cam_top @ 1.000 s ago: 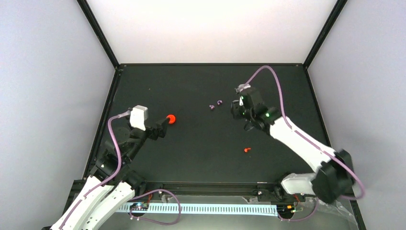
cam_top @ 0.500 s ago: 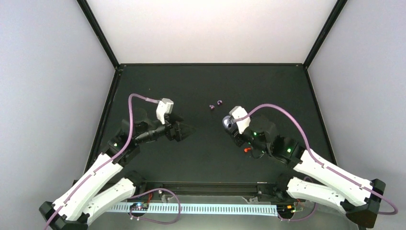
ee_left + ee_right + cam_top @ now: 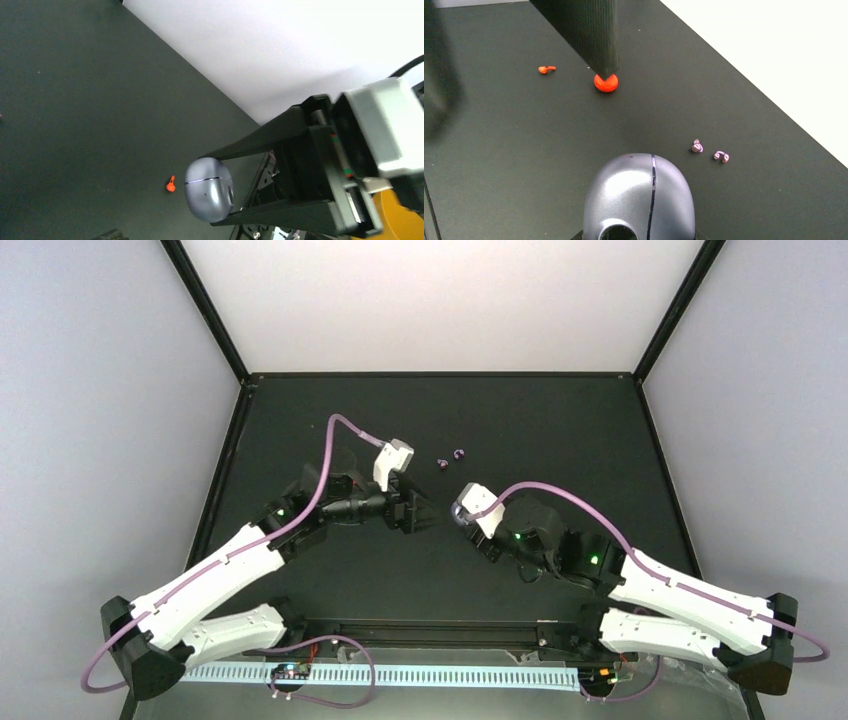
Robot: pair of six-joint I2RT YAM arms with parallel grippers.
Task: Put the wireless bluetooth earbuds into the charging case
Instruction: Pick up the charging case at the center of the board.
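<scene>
since a second ago, shows both arms swung inward, now nose to nose over the middle of the dark table [image 3: 400, 410]. from the right wrist, shows a round red cap [image 3: 606, 82] on the table, partly behind one dark finger [image 3: 584, 30] of the left gripper [image 3: 425, 514], and a small red bit [image 3: 546, 69] lying left of it. leaves the left jaws spread wide, with nothing between them. keeps the right gripper [image 3: 468, 514] clenched on the charging case [image 3: 461, 506], lifted off the table and facing the left gripper. presents the case as a smooth silvery-lavender pebble, lid closed along a thin seam, wells hidden. places the near earbud [image 3: 443, 464] and far earbud [image 3: 459, 453], tiny and purple, side by side on the table beyond both grippers, well outside the case.
</scene>
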